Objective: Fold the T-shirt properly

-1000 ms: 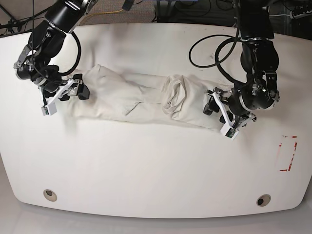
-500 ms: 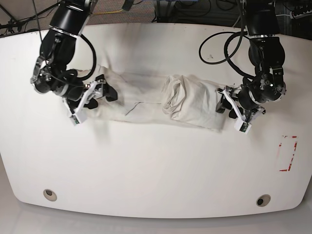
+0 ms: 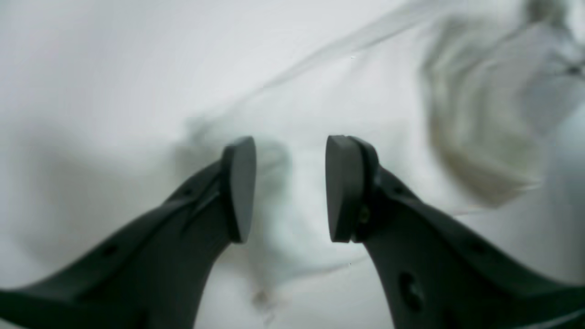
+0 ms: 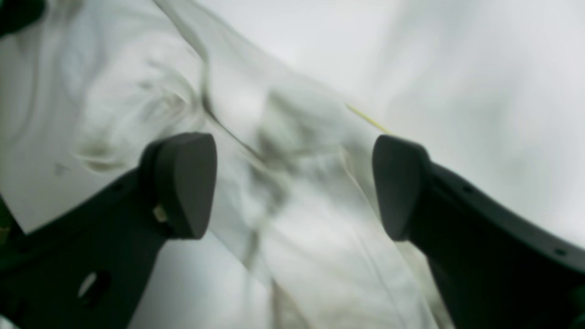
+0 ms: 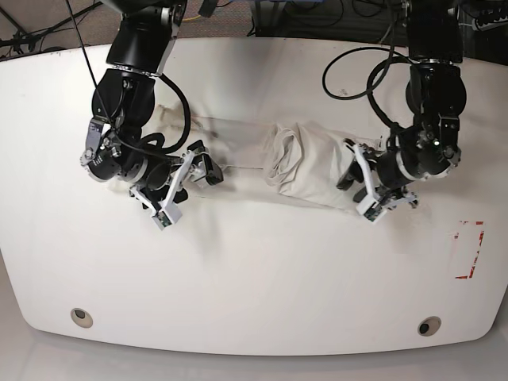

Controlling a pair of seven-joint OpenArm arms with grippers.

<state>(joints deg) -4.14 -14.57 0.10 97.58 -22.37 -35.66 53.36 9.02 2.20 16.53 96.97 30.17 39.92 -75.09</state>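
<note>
Left hand (image 5: 359, 181) sits at the end of the T-shirt (image 5: 305, 163) on the base view's right, well above the cloth; its wrist view shows the two dark fingers (image 3: 240, 187) standing apart with a moderate gap, pale blurred fabric visible between and beyond them, and no fabric pinched between the pads. The pads do not touch the cloth. Right hand (image 5: 181, 184) is at the opposite end of the garment, on the base view's left, its fingers (image 4: 183, 183) spread wide apart over wrinkled cream fabric, with nothing clamped between them. The T-shirt lies on the white table (image 5: 254, 270) as a long, narrow, bunched strip running left to right across the upper middle, between the two hands. A rumpled, raised fold sits right of centre, near the left hand; the stretch toward the right hand lies flatter and thinner. No printed graphic shows on the exposed side. A red-marked rectangle (image 5: 468, 250) lies on the table near its right edge, well apart from the garment.
</note>
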